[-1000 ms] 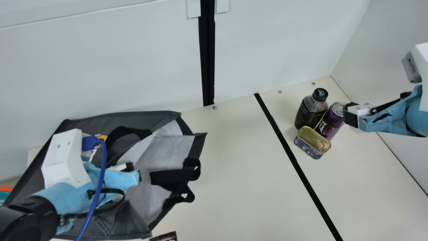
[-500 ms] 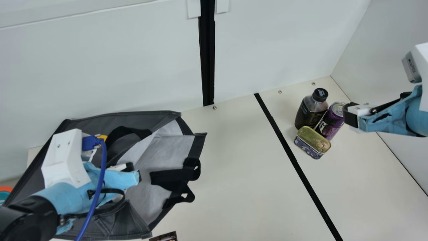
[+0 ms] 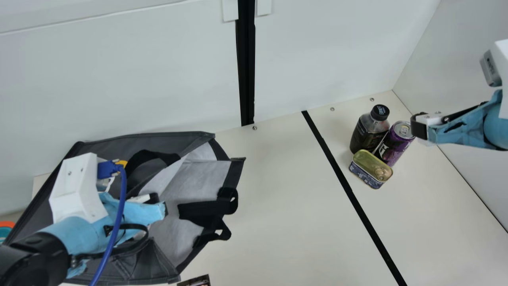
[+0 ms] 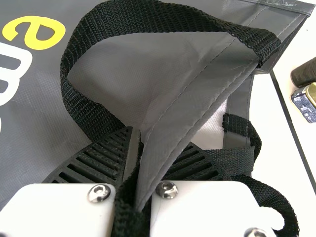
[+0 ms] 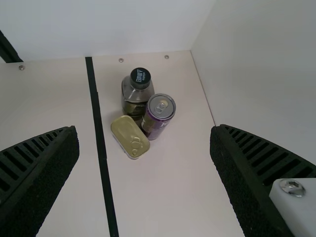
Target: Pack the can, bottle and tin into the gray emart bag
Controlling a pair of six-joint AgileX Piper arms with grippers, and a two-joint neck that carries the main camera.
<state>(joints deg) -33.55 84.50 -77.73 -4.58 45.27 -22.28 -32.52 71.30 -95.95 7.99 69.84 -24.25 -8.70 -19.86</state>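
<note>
The gray emart bag (image 3: 174, 190) lies with its mouth towards the table's middle. Over it is my left gripper (image 3: 158, 204); in the left wrist view my left gripper (image 4: 138, 158) is shut on the bag's edge and strap (image 4: 94, 111). Beyond the black line stand the dark bottle (image 3: 370, 129) and, right beside it, the purple can (image 3: 393, 143). The gold-lidded tin (image 3: 371, 169) sits close in front of both. My right gripper (image 3: 418, 129) is raised to the right of the can; in the right wrist view my right gripper (image 5: 145, 153) is open, with nothing between its fingers.
A white wall (image 3: 139, 71) runs along the table's back, and a side wall (image 3: 468, 91) rises at the right. A dark printed item (image 3: 196, 281) pokes in at the bottom edge. An orange and teal object (image 3: 5, 229) is at the far left.
My right arm has shifted slightly up and to the right in the main view, uncovering more of the can's top. My left arm, the bag and the three items have stayed still.
</note>
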